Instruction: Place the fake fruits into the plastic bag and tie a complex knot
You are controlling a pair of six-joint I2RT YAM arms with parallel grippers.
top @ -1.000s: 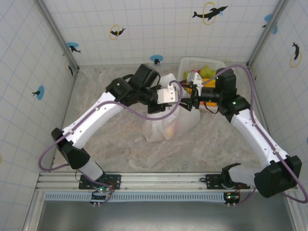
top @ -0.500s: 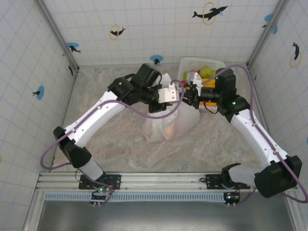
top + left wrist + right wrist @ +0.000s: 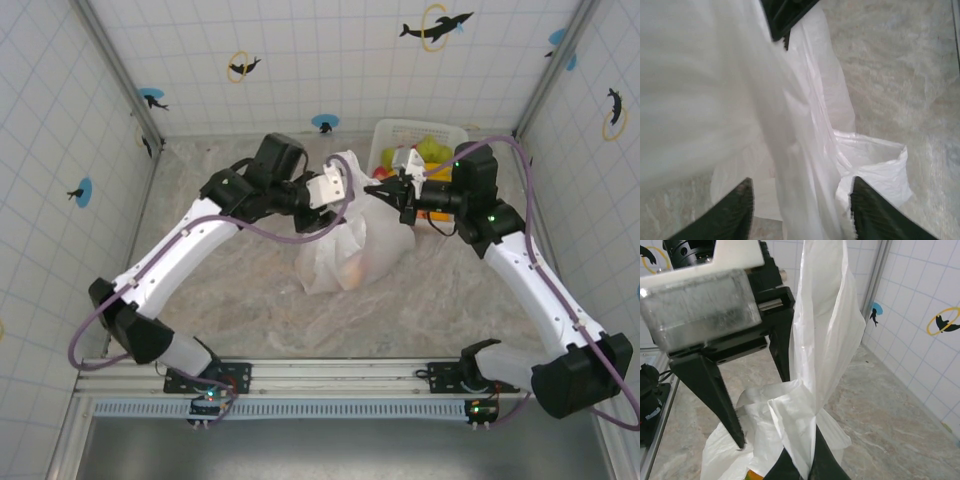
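Observation:
The white plastic bag (image 3: 352,250) stands mid-table, its handles drawn up into a twisted neck (image 3: 822,315). My right gripper (image 3: 386,190) is shut on a fold of that neck (image 3: 810,440). My left gripper (image 3: 348,186) is open. Its dark fingers (image 3: 735,210) stand wide apart with a strip of the bag (image 3: 790,150) hanging between them, not pinched. In the right wrist view the left gripper (image 3: 763,412) stands beside the neck. An orange fruit (image 3: 350,268) shows through the bag wall, and its edge (image 3: 754,475) peeks out below the neck.
A white lattice basket (image 3: 395,130) sits at the back right behind the right gripper, with green (image 3: 432,150) and red (image 3: 380,172) fruits in it. Tiled walls close in the back and both sides. Bare marbled table (image 3: 230,290) lies left of and in front of the bag.
The left arm has drawn back to the left, taking its gripper away from the right one. The right gripper stays at the bag's neck, slightly higher.

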